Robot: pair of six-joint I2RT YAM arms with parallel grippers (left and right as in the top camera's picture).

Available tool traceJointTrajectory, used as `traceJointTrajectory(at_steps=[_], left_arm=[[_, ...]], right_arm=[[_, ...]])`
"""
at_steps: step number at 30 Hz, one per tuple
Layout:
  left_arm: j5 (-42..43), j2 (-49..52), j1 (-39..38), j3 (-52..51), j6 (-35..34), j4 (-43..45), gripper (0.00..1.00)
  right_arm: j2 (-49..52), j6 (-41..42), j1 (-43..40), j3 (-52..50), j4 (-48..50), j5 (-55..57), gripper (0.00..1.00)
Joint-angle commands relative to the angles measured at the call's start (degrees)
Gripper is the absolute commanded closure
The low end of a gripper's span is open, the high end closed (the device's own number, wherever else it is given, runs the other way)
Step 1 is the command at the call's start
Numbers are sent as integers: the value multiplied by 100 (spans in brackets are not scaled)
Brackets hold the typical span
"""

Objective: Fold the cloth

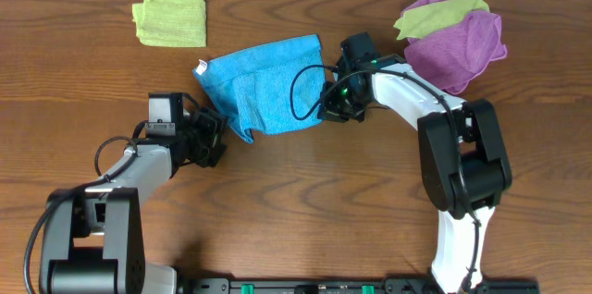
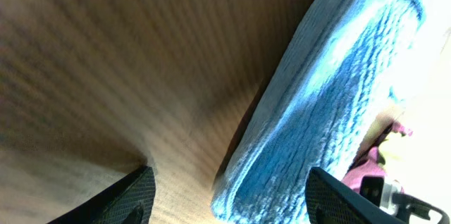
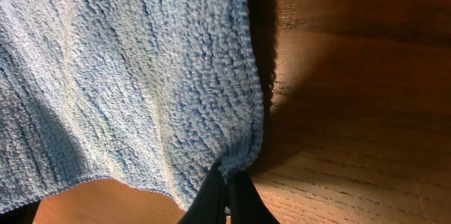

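Overhead view. Bare wooden table (image 1: 305, 202) lies open across the lower centre of the frame, between the two arms. A second open strip runs along the upper centre, between the yellow-green cloth (image 1: 170, 19) at upper left and the purple cloth (image 1: 458, 49) at upper right, which carries a second yellow-green cloth (image 1: 439, 15). The blue cloth (image 1: 264, 86) fills the middle. The right gripper (image 1: 326, 106) and a looping black cable (image 1: 292, 95) block its right edge, and the left gripper (image 1: 218, 137) crowds its lower left corner. Left wrist view: free wood at frame left; the cloth's raised edge stands between the spread fingers (image 2: 134, 196).
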Motion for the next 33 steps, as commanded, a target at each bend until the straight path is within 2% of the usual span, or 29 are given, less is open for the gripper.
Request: traceJointTrajectory(at_steps=[1, 9, 13, 15, 20, 28, 33], left_arm=[[-553, 428, -24, -201, -96, 55, 30], [-131, 1060, -234, -201, -365, 756, 33], [-103, 1139, -247, -201, -354, 778, 43], [-136, 1139, -247, -201, -356, 785, 51], [-166, 1139, -247, -201, -337, 778, 52], [-11, 1121, -118, -201, -166, 785, 47], [120, 1115, 70, -201, -9, 713, 52]], right_arm=[[140, -83, -24, -63, -72, 236, 99], [140, -83, -24, -63, -116, 170, 99], [140, -83, -24, -63, -118, 170, 99], [140, -83, -26, -63, -122, 170, 99], [140, -83, -26, -63, -125, 170, 99], [140, -85, -26, -63, -129, 170, 99], [140, -85, -26, -63, -136, 170, 99]])
